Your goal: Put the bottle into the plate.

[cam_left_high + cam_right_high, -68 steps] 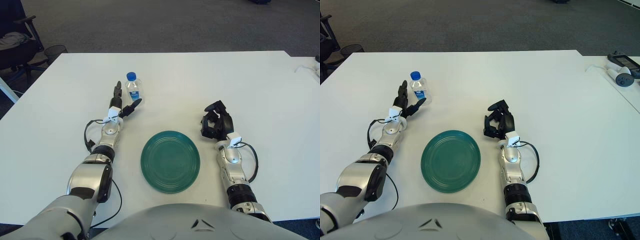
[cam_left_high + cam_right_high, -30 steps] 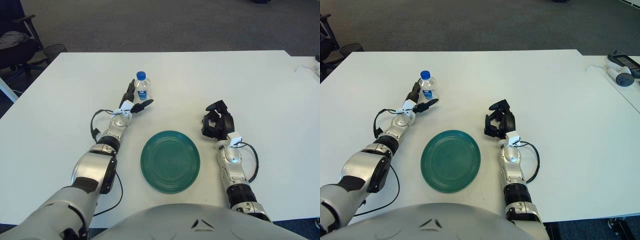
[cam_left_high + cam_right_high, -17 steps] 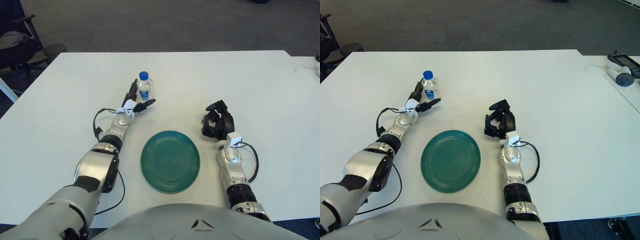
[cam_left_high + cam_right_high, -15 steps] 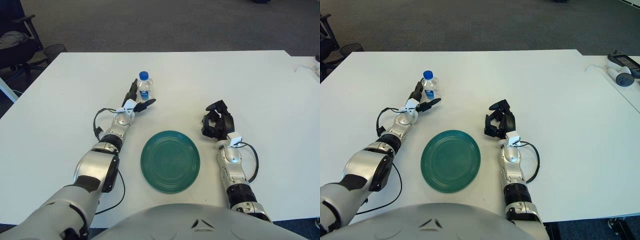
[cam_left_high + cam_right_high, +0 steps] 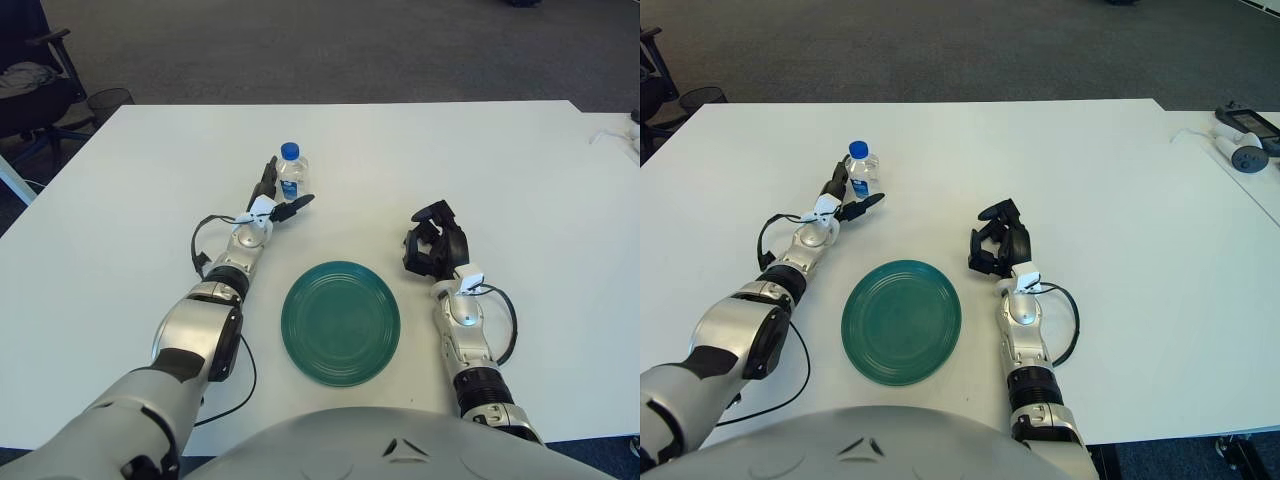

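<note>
We cannot read the bottle [image 5: 291, 174]'s blue label. It stands upright on the table [image 5: 120, 250], beyond the green plate [image 5: 341, 322]. The left hand [image 5: 272, 199] is open beside it. The right hand [image 5: 434, 246] shows curled, empty, right of the plate.

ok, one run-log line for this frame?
phase: approaching to grasp | left hand: open beside upright bottle | right hand: idle, right of plate | bottle not yet in plate
</note>
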Robot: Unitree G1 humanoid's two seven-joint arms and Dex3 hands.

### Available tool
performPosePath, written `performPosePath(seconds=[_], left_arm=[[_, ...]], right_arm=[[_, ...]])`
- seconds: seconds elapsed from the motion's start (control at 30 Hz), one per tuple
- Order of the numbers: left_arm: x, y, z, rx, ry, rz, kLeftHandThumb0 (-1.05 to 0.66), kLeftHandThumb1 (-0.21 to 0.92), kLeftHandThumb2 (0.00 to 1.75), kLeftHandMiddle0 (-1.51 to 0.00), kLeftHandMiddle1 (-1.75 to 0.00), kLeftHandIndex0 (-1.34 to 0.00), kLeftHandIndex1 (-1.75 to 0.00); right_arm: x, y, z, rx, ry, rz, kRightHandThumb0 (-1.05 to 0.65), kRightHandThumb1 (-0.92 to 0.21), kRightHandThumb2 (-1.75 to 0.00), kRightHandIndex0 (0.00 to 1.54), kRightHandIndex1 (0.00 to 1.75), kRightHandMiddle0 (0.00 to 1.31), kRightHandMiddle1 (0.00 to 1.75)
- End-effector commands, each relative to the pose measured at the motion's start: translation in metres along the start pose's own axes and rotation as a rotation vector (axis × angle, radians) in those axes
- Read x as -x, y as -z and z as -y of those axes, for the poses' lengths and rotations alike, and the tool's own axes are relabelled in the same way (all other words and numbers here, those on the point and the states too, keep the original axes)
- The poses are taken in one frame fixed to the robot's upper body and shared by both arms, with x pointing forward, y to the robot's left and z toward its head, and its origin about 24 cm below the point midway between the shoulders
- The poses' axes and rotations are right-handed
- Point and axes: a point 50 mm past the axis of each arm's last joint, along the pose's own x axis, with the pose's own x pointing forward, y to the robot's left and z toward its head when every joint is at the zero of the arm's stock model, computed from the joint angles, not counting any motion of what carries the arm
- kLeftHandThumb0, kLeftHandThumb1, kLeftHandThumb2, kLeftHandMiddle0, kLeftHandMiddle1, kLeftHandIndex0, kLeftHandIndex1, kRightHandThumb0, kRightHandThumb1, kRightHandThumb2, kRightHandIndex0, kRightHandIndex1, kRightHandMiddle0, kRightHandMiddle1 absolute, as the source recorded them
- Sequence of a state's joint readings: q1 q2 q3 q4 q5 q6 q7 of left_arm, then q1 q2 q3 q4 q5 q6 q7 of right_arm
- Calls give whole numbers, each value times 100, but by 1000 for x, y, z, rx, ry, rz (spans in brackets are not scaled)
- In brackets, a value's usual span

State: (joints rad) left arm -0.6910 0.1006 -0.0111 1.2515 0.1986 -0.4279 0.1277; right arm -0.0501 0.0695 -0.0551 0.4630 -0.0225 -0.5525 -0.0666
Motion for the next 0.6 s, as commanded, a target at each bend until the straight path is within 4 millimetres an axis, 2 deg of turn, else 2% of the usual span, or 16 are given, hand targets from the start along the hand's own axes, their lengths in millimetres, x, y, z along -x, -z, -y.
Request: performPosePath(seconds=[0.0,0.2,0.5,0.57], left_arm=[[-6,-6,7,37,5,-38,-105,89,2,0,0,0,0],[-7,-9,10,43,7,-34,-104,88,2,0,0,0,0],[-9,-13,14,46,16,-29,-101,88,1,-4,-2,-4,-4],[-9,-13,14,46,17,-28,-101,88,1,-5,-1,-2,-8]], right_arm=[[77,74,22,18,119,-423,-1,-39,-124,59,175,33,170],[77,74,21,27,126,-427,-1,-36,-125,62,175,38,165],[79,75,20,17,128,-429,-1,-36,-126,62,175,37,166],[79,75,20,14,130,-426,-1,-35,-127,63,175,39,164]])
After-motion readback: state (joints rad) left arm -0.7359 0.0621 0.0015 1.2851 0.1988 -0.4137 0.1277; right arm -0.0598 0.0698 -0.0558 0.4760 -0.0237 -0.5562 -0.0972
